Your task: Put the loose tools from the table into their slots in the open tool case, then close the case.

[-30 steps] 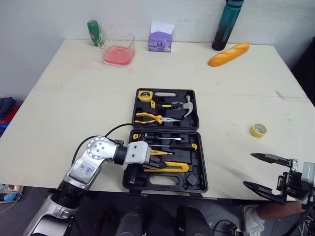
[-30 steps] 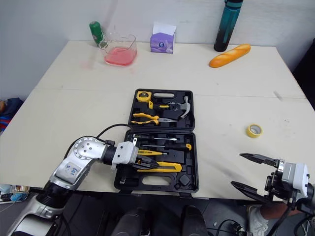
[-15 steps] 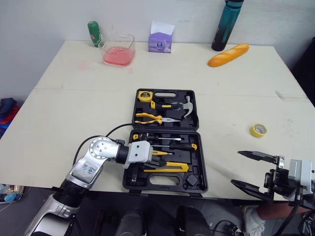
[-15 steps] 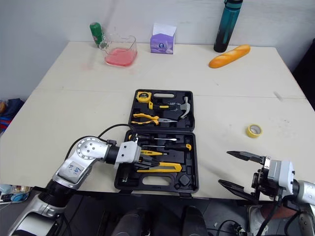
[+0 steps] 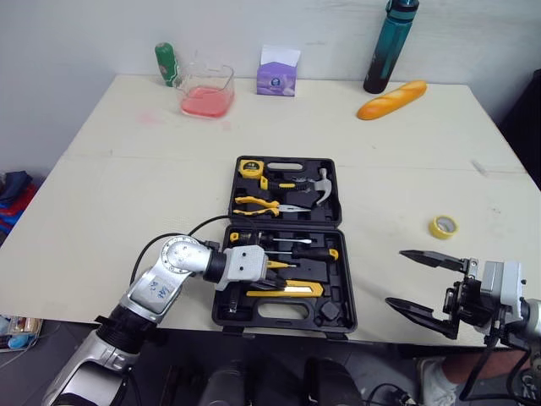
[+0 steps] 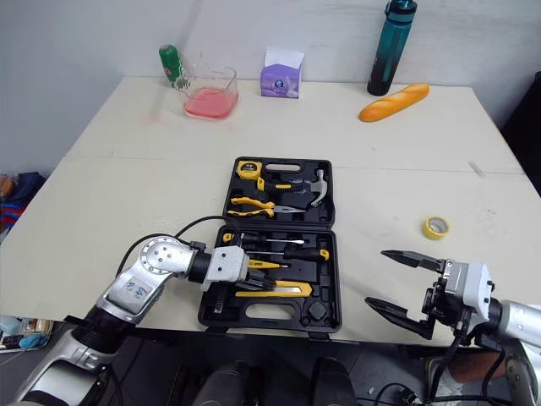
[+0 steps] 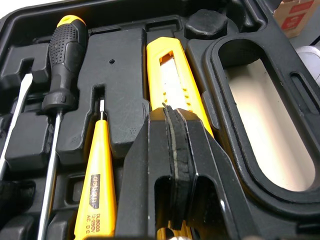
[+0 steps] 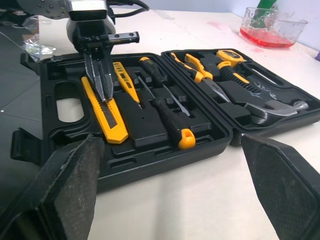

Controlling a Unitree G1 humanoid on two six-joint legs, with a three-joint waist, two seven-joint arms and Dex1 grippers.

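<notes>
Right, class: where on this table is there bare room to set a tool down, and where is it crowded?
Free: the wide band between the tool case and the back row; the stretch left of the case; the gap between case and tape roll. Crowded: the back edge, with bowl, box, teal bottle and bread loaf.

We logged a lab-style test room: plain white wall (image 5: 84, 34), one cream surface (image 5: 127, 169) staged with mismatched props, namely a tool case (image 5: 341, 288), teal bottle (image 5: 390, 46), bread loaf (image 5: 391, 99), purple tissue box (image 5: 278, 78), glass tub (image 5: 206, 95) of pink liquid, yellow tape roll (image 5: 443, 226).
</notes>
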